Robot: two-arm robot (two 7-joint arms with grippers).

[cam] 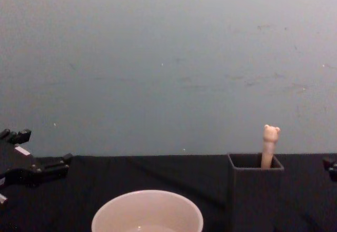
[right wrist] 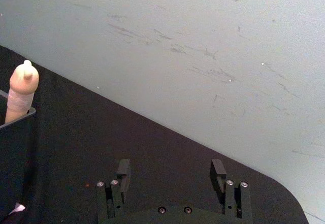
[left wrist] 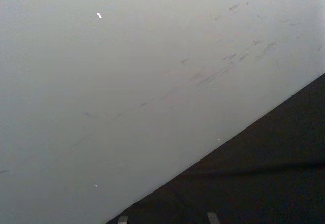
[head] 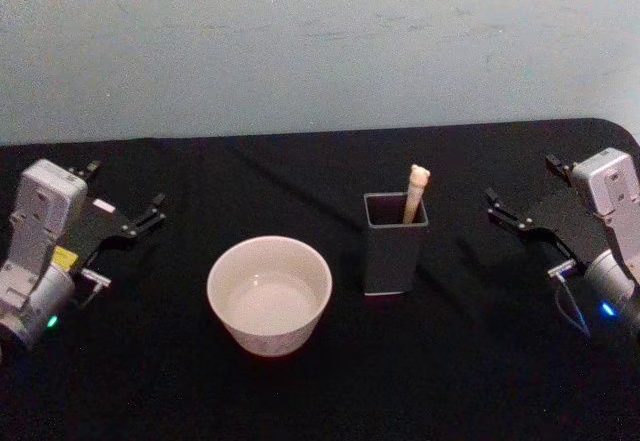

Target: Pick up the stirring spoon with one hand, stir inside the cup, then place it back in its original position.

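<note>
Little of the stirring spoon [head: 416, 189] cleared the holder [head: 395, 256]: just the bear-head end, leaning at the holder's rear wall, bowl hidden inside. Risk, judged: a shallow pinch could slip off; a slanted pull could snag the rim and tip the holder toward the cup [head: 269, 294] at its left. Left gripper [head: 125, 189] sat well left of the holder, beyond the cup; right gripper [head: 522, 181] well right of it, nearer the spoon. Both had jaws spread and empty, with the spoon well apart from each.

Right gripper [right wrist: 170, 170] fingers [right wrist: 123, 171] apart, black table [right wrist: 101, 142], stirring spoon [right wrist: 21, 89] in holder [right wrist: 15, 148]
</note>
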